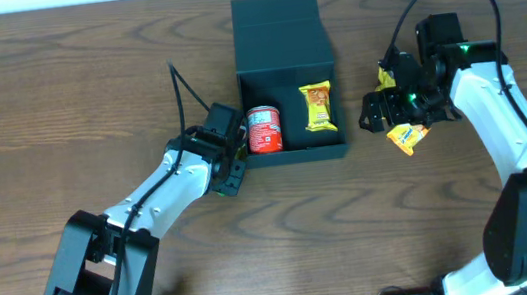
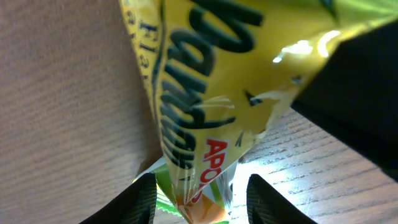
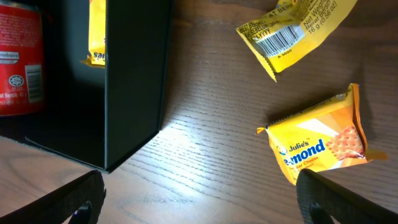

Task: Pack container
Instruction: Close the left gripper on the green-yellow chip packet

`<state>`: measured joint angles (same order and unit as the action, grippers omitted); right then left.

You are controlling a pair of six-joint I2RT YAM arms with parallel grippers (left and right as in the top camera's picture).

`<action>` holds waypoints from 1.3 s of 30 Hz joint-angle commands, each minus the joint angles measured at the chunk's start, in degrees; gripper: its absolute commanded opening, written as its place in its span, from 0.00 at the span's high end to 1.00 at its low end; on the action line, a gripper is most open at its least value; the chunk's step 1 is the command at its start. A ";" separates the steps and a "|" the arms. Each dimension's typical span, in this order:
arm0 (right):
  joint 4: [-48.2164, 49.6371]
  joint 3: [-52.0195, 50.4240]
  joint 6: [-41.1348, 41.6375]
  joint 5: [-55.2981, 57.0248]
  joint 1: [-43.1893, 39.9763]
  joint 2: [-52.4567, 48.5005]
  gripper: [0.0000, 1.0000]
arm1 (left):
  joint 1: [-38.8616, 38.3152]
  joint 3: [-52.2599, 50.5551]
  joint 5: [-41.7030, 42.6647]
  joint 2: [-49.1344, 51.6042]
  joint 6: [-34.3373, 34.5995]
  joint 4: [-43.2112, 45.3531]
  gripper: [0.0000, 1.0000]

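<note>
Dark green box [image 1: 282, 54] holding red can [image 1: 263, 129] and yellow packet [image 1: 318, 106], left gripper [image 2: 198, 196] half-spread around another yellow wrapper [image 2: 193, 112], right gripper [image 3: 199, 186] spread wide over the wooden table [image 3: 205, 124].

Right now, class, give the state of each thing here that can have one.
Box: lid open.
Red can: inside the box, lying down.
Snack packet: inside the box, beside the can.
Biscuit packet: on the table, unpacked.
Barcode packet: on the table, unpacked.
Left claw: partly open, yellow packet between its fingers.
Right claw: wide open, empty.
</note>
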<state>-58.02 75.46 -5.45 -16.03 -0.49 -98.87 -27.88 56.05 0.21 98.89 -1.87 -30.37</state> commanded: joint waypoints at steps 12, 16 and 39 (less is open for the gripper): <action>-0.33 -0.09 -0.20 0.85 -0.28 1.05 0.02 | -0.07 0.26 -2.23 0.46 -4.59 1.79 0.73; -0.79 -0.09 -0.22 1.31 -0.28 1.05 0.02 | -0.07 0.26 -2.23 0.46 -4.57 1.97 0.77; -1.16 -0.09 -0.20 2.56 -0.28 1.05 0.01 | -0.02 0.48 -2.29 -5.53 6.73 -1.88 0.85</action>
<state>-59.09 75.46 -5.48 -13.61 -0.49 -98.87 -27.88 56.05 -1.56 97.03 0.99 -31.73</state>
